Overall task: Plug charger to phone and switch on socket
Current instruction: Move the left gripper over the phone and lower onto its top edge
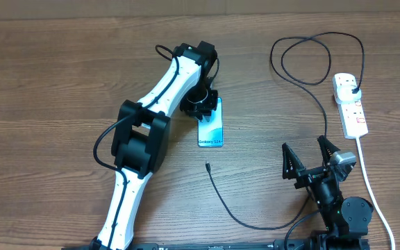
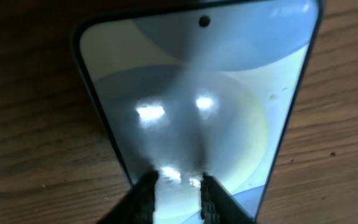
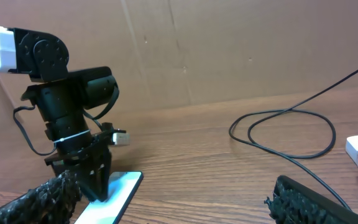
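The phone (image 1: 212,128) lies flat mid-table, screen lit, "Galaxy S24+" at its near edge. My left gripper (image 1: 201,105) stands over its far end. In the left wrist view the fingertips (image 2: 178,183) rest on the screen (image 2: 197,93) with a narrow gap and nothing between them. The charger's connector tip (image 1: 207,165) lies loose just below the phone. Its black cable (image 1: 242,219) loops round to a plug (image 1: 353,88) seated in the socket (image 1: 353,114). My right gripper (image 1: 310,161) is open and empty, right of the tip. The switch state cannot be told.
The socket's thick white cord (image 1: 370,187) runs down the right side past the right arm. The black cable makes a large loop (image 1: 311,55) at the back right, also in the right wrist view (image 3: 278,115). A cardboard wall (image 3: 229,50) stands behind the table.
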`<move>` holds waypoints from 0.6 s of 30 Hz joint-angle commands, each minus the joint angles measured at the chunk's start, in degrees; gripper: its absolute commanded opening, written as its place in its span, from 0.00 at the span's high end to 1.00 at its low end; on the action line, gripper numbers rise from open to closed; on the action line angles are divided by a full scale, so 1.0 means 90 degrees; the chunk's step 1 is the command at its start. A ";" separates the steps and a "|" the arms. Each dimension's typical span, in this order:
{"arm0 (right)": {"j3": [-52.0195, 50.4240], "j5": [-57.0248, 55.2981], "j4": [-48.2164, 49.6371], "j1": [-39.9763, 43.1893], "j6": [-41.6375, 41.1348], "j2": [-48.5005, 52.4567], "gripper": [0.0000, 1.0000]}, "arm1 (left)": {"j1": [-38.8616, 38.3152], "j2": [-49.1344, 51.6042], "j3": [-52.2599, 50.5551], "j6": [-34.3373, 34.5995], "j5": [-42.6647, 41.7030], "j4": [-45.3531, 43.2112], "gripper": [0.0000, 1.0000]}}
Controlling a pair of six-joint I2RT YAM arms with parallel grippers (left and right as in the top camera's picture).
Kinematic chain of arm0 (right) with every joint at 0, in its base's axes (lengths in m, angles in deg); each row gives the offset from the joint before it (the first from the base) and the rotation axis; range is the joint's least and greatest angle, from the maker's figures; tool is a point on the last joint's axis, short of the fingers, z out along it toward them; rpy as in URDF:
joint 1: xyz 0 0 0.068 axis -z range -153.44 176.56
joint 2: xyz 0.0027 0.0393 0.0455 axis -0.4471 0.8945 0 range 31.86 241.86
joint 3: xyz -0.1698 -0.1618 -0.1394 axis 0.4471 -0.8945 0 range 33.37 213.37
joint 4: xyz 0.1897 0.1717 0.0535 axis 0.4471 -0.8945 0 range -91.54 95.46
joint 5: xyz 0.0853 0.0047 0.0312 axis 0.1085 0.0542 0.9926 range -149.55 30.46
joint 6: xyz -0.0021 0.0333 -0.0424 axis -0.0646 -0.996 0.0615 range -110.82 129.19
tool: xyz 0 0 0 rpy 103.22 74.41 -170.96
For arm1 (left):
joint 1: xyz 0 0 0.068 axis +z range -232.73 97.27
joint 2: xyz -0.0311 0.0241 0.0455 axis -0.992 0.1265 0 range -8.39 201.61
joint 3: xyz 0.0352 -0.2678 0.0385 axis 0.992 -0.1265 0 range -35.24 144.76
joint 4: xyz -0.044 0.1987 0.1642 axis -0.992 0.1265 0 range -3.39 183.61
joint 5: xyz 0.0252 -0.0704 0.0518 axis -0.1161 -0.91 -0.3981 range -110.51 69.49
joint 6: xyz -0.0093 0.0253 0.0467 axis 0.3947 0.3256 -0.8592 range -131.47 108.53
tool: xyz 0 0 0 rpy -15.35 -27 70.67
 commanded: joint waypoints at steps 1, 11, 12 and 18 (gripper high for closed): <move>-0.0063 0.0010 0.0036 0.0036 0.0010 -0.0056 0.00 | -0.0138 0.0078 0.0068 0.0204 0.0478 -0.0104 0.61; -0.0063 0.0010 0.0036 0.0036 0.0010 -0.0056 0.00 | -0.0345 0.0083 0.0005 0.0221 0.0942 -0.0131 0.00; -0.0063 0.0010 0.0036 0.0036 0.0010 -0.0056 0.00 | -0.0352 0.0083 0.0000 0.0221 0.0942 -0.0134 0.00; -0.0063 0.0010 0.0036 0.0036 0.0010 -0.0056 0.00 | -0.0352 0.0083 -0.0005 0.0226 0.0940 -0.0138 0.00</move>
